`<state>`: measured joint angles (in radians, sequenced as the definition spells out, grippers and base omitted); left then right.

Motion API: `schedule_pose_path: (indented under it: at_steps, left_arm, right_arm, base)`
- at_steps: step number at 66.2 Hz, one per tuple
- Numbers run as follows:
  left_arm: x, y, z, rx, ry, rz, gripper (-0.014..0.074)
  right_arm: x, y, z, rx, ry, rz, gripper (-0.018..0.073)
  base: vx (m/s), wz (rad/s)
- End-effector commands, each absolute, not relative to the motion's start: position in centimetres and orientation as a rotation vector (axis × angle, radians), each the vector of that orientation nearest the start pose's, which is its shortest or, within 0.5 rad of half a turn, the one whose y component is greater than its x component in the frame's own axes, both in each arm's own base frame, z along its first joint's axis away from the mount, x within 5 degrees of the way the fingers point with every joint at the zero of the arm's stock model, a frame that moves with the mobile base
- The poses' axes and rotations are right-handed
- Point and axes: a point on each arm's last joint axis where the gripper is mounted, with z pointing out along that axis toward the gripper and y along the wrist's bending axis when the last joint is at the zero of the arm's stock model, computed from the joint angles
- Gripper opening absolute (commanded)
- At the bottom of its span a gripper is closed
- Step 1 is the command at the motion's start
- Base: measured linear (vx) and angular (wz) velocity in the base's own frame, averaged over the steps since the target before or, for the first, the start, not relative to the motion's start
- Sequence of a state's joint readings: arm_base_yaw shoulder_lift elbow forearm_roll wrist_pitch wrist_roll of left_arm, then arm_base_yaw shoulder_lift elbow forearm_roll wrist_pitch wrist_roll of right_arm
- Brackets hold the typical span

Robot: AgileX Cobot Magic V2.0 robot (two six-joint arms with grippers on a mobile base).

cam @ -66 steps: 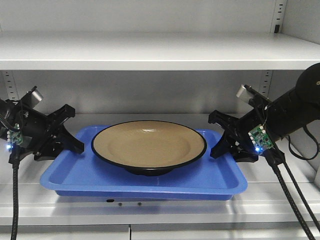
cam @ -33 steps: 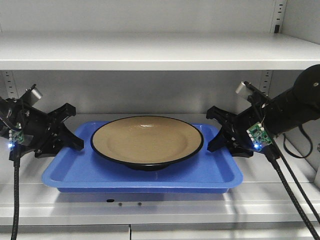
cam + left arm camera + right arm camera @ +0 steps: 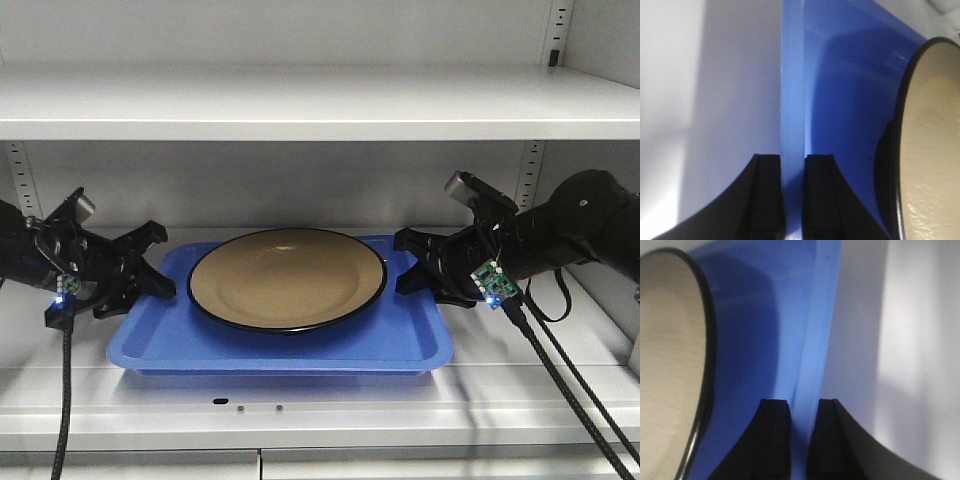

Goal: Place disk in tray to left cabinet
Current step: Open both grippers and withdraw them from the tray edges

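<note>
The tan disk point(image 3: 285, 278) with a thin black rim lies in the blue tray point(image 3: 280, 348). The tray is over the lower shelf point(image 3: 530, 390) of the grey left cabinet, low above it or resting on it; I cannot tell which. My left gripper point(image 3: 160, 282) is shut on the tray's left rim. My right gripper point(image 3: 405, 272) is shut on its right rim. In the left wrist view the gripper point(image 3: 792, 157) straddles the rim point(image 3: 792, 95), with the disk point(image 3: 935, 150) to the right. In the right wrist view the gripper point(image 3: 805, 401) straddles the rim point(image 3: 815, 335), with the disk point(image 3: 670, 365) to the left.
The cabinet's upper shelf point(image 3: 300, 100) runs close above the tray and arms. Slotted strips point(image 3: 527, 170) run down the back wall. The right arm's cables point(image 3: 560, 380) hang over the shelf's front edge.
The tray with the disk has moved back, deeper into the cabinet, and lower. Both grippers have moved with it, still shut on its rims.
</note>
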<state>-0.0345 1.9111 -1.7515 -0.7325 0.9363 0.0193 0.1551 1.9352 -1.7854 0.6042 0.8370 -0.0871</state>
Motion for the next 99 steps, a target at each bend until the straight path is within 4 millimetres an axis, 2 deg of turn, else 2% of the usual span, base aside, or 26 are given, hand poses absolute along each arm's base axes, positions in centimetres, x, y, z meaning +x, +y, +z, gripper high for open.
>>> schedule_pose_path:
  at_steps: [1,12,26,34,46,57,74,99]
  left_arm:
    - [42.5,-7.6,36.0,-0.288,2.281,-1.037,0.0004]
    - [43.0,-7.6,35.3,-0.295,2.281,-1.023,0.0019]
    - [43.3,-7.6,34.8,-0.154,2.271,-0.953,0.0097]
    - [43.5,-7.4,34.9,-0.161,2.255,-0.937,0.0183]
    - [44.0,-6.7,34.7,-0.142,2.235,-0.799,0.0349]
    - [44.2,-6.3,34.7,-0.126,2.226,-0.728,0.0438]
    - [44.4,-5.8,35.0,-0.141,2.185,-0.686,0.0451]
    - [44.4,-5.7,34.9,-0.141,2.194,-0.688,0.0451]
  right_arm:
    - [42.8,11.4,36.0,0.005,2.235,0.826,0.0005]
    - [43.6,11.6,34.4,0.017,2.272,0.824,0.0032]
    - [44.2,11.6,33.3,0.024,2.288,0.808,0.0115]
    - [44.5,11.4,33.4,0.033,2.261,0.785,0.0201]
    - [44.7,11.2,33.5,0.037,2.231,0.749,0.0347]
    - [45.1,10.6,33.6,0.028,2.198,0.670,0.0393]
    - [45.6,9.2,33.7,0.060,2.172,0.631,0.0393]
    - [45.5,9.3,33.7,0.060,2.175,0.639,0.0393]
  base:
    - [0.00,0.00]
    - [0.00,0.00]
    - [0.00,0.00]
    - [0.00,0.00]
    - [0.00,0.00]
    - [0.00,0.00]
    - [0.00,0.00]
    - [0.00,0.00]
